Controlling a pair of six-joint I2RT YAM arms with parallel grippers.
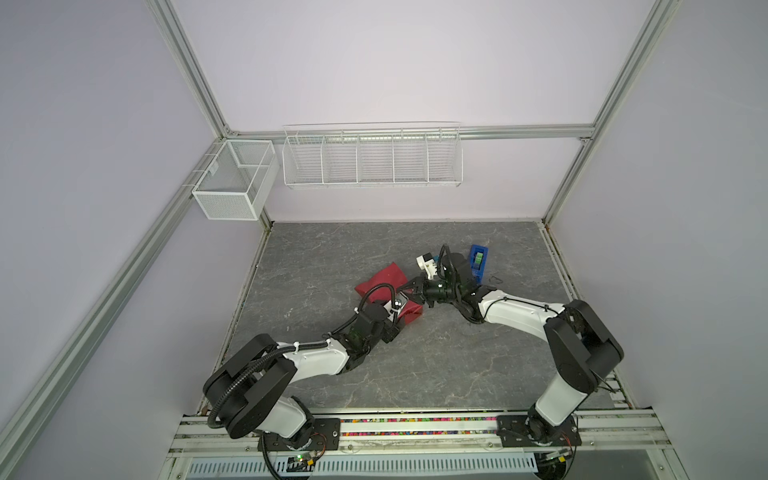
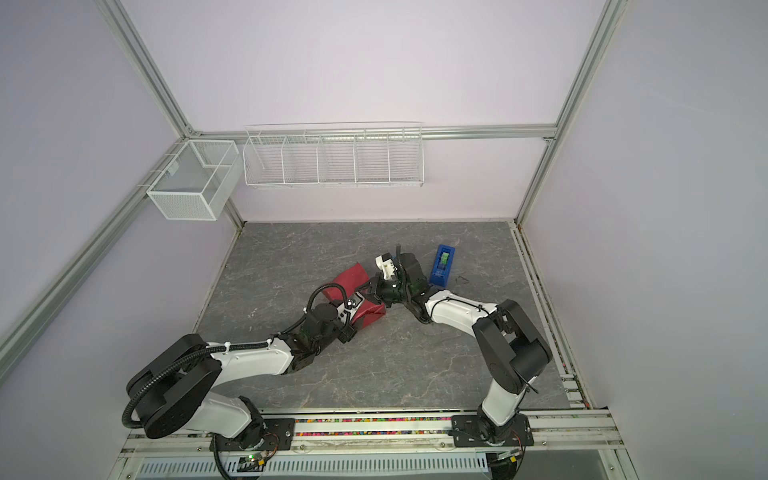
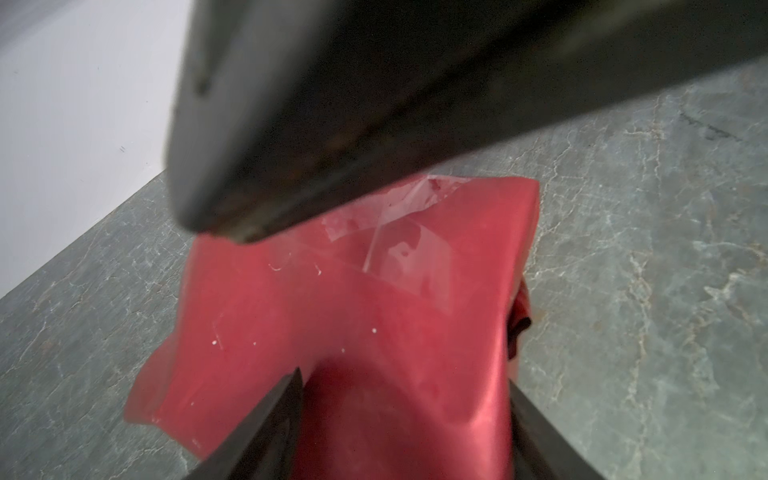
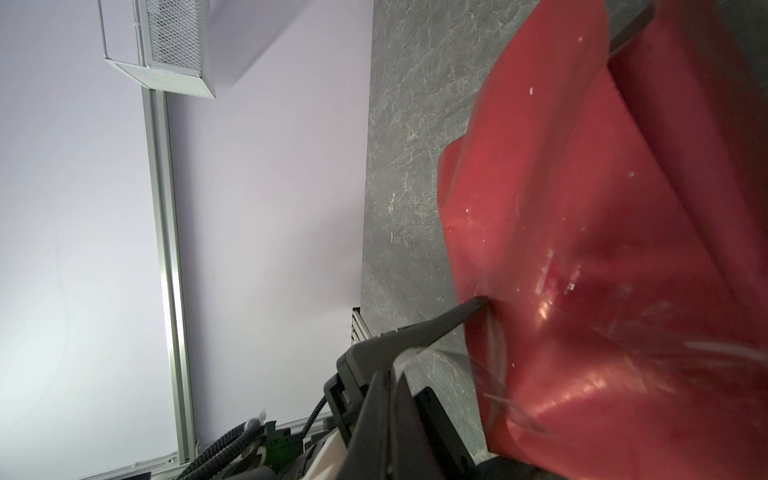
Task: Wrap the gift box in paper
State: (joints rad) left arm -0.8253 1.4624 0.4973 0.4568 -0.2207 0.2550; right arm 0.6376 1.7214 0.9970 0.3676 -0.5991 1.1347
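On the grey stone-look table (image 1: 457, 374), the shiny red wrapping paper (image 1: 376, 282) covers the gift box, so you cannot see the box. Your left gripper (image 3: 403, 378) hugs the wrapped lump, with its fingers wide apart, one on each side. Your right gripper (image 4: 473, 305) is closed, and its tip holds a strip of clear tape. If you push too hard, the paper may tear or the clear sticky tape (image 3: 407, 249) may peel.

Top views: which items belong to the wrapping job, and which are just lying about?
Job: paper, with the gift box presumably hidden inside it; tape dispenser.
Lying about: mesh basket; wire rack; small dark loop beside the dispenser.
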